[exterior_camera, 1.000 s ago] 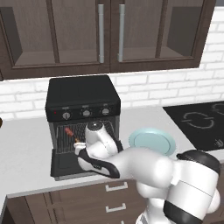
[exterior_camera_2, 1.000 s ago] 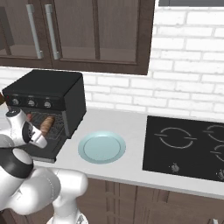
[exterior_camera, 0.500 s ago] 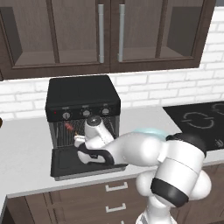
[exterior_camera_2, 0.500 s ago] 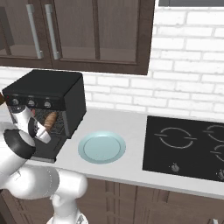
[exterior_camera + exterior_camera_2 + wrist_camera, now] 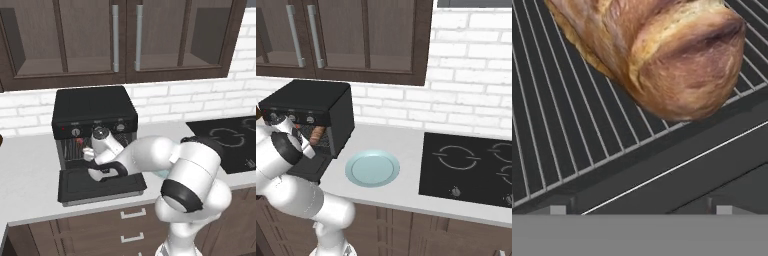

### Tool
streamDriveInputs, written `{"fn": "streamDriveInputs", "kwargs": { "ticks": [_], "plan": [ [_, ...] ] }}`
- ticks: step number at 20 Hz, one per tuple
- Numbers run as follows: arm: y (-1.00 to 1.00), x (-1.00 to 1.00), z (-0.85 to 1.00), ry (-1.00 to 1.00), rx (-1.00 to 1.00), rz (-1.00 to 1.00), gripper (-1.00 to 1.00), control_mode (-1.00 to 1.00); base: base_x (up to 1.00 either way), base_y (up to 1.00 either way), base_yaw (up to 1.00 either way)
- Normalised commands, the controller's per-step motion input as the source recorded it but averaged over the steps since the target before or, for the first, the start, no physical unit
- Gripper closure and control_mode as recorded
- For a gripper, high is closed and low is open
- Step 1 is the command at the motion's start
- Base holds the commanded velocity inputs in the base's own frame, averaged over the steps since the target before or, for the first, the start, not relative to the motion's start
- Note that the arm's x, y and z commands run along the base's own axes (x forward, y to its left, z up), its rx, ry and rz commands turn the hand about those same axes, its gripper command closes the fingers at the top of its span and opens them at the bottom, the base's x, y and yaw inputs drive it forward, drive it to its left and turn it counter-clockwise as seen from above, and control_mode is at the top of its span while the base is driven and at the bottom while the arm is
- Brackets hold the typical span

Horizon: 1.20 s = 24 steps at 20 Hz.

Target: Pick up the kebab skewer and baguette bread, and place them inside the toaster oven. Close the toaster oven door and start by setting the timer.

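The black toaster oven point(image 5: 95, 107) stands on the counter with its door point(image 5: 100, 186) dropped flat in front. The golden-brown baguette bread point(image 5: 662, 50) lies on the wire rack point(image 5: 557, 125) inside and also shows in the oven mouth point(image 5: 317, 134). The kebab skewer point(image 5: 79, 145), with red chunks, rests at the left of the cavity. My gripper point(image 5: 90, 156) hovers just above the door at the oven mouth, pointing in. It is open point(image 5: 640, 210), with nothing between the tips and a little short of the loaf's near end.
A pale blue plate point(image 5: 372, 168) sits on the counter right of the oven. A black cooktop point(image 5: 471, 165) lies further right. Dark cabinets point(image 5: 125, 35) hang above, and a white brick wall runs behind.
The hand has risen a little in front of the oven mouth, and the forearm has lifted higher above the door. The jaws stayed open; the bread stayed on the rack.
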Motion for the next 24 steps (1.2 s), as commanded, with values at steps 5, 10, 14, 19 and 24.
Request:
{"fn": "streamDriveInputs", "kwargs": {
  "ticks": [5,10,14,19,24],
  "plan": [
    [0.0,0.26,0.0,-0.02,0.0,-0.05,-1.0,-1.0,0.0,0.0,0.0],
    [0.0,-0.02,0.0,0.0,0.01,0.0,-1.0,-1.0,0.0,0.0,0.0],
    [0.0,-0.25,0.01,0.0,0.01,0.0,-1.0,-1.0,0.0,0.0,0.0],
    [0.07,-0.92,0.15,0.0,0.03,0.08,-1.0,-1.0,0.0,0.0,0.0],
    [0.0,-1.0,0.0,0.09,0.01,0.21,-1.0,-1.0,0.0,0.0,0.0]
  ]
}}
